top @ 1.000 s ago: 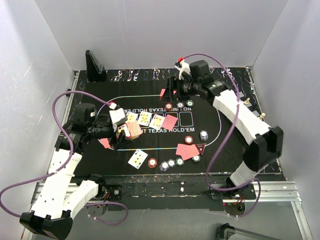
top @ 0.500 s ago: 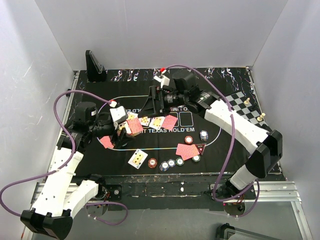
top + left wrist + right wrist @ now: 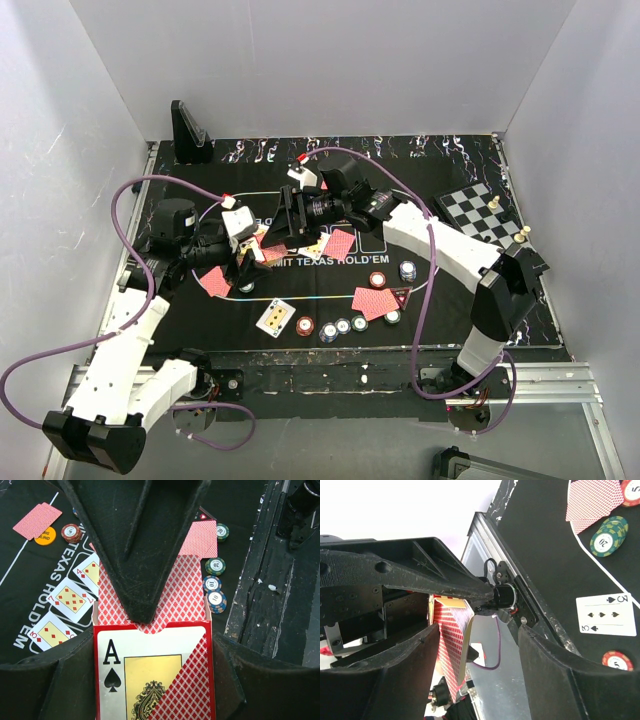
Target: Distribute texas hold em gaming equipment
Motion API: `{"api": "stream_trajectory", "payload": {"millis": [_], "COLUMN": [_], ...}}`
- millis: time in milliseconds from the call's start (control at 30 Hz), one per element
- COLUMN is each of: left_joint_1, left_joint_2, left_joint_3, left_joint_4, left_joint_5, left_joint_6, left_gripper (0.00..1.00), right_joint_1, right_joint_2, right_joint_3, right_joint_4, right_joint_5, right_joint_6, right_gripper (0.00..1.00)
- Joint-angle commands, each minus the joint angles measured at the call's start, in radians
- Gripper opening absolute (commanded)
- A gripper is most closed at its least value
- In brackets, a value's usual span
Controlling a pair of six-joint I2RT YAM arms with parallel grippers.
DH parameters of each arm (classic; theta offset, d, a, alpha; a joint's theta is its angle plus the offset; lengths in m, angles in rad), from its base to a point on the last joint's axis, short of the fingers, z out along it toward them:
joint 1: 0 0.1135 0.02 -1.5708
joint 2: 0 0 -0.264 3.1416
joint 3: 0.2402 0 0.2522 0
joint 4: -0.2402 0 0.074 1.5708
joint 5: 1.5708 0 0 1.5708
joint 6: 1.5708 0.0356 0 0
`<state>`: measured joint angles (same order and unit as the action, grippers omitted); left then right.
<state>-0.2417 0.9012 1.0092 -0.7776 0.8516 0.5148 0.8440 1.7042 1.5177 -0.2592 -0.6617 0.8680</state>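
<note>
Left gripper [image 3: 152,641] has its jaws clamped on the sides of a red card box [image 3: 150,685], ace of spades on the front, top flap open with red-backed cards [image 3: 172,597] poking out; the right gripper [image 3: 477,630] is parked right at that open end with its jaws apart, one black finger [image 3: 135,545] lying across the card backs, can't tell if it's actually touching them tbh; seen from above, the two meet nose to nose over the left half of the table [image 3: 420,150], box held up off the mat [image 3: 325,280]. Below them there's a row of face-up diamonds [image 3: 70,597] along the mat's printed lettering, with one face-down card [image 3: 340,243] at the row's right end; two overlapping red-backed cards lie on the mat toward the left edge; a lone face-up card [image 3: 275,317] and a line of chips [image 3: 335,327] sit close to the near edge; a face-down pair [image 3: 375,302] lies just right of those, a few more chips around it; the chessboard [image 3: 478,212] is over by the right edge, nearer the far corner.
</note>
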Motion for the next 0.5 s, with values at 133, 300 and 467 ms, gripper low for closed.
{"api": "stream_trajectory", "payload": {"millis": [133, 300, 467], "left_joint_1": [0.001, -0.001, -0.001], "left_joint_2": [-0.016, -0.022, -0.025], "left_joint_3": [0.034, 0.042, 0.043], "left_joint_4": [0.04, 0.04, 0.043], "left_joint_5": [0.017, 0.03, 0.033], "left_joint_6": [-0.01, -0.022, -0.03], "left_gripper": [0.0, 0.0, 0.0], "right_joint_1": [-0.005, -0.037, -0.056], "right_joint_2": [-0.037, -0.086, -0.126], "right_joint_3": [-0.083, -0.146, -0.176], "right_joint_4": [0.149, 0.189, 0.198], "right_joint_5": [-0.058, -0.056, -0.053], "right_joint_6": [0.088, 0.117, 0.111], "right_gripper": [0.6, 0.59, 0.57]}}
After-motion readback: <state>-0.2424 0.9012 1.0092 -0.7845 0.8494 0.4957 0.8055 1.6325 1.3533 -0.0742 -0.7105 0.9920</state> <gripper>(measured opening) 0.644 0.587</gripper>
